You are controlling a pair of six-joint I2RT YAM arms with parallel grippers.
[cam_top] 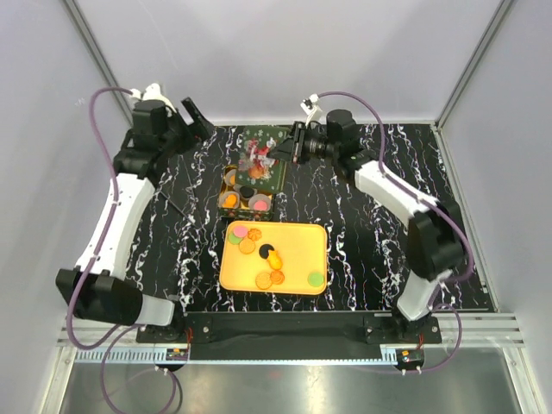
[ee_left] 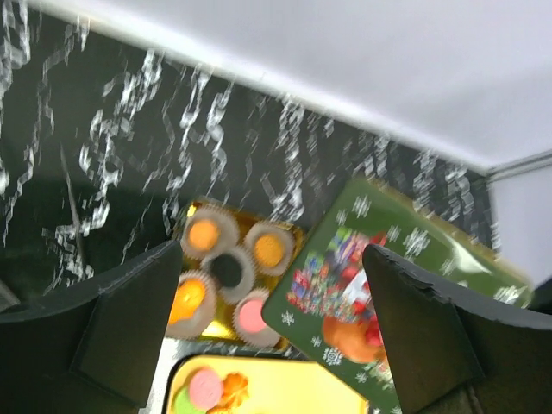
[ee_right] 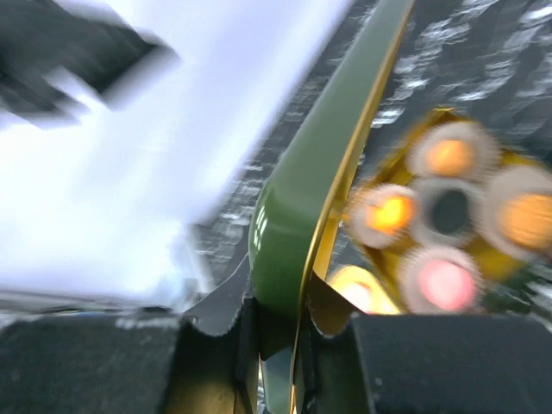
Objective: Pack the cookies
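Observation:
A gold box point(cam_top: 231, 177) holds several white paper cups with cookies point(cam_top: 246, 191) in them; it also shows in the left wrist view point(ee_left: 213, 329). My right gripper point(cam_top: 286, 148) is shut on the rim of the green lid point(cam_top: 263, 157) with a Christmas picture, holding it tilted over the box's far right side; the right wrist view shows the lid point(ee_right: 319, 172) edge-on between the jaws. More cookies point(cam_top: 269, 254) lie on the yellow tray point(cam_top: 297, 240). My left gripper point(cam_top: 197, 119) is open and empty, raised at the far left.
The table top is black marble-patterned point(cam_top: 371, 224). White enclosure walls point(cam_top: 285, 52) stand behind and at both sides. The yellow tray sits just in front of the gold box.

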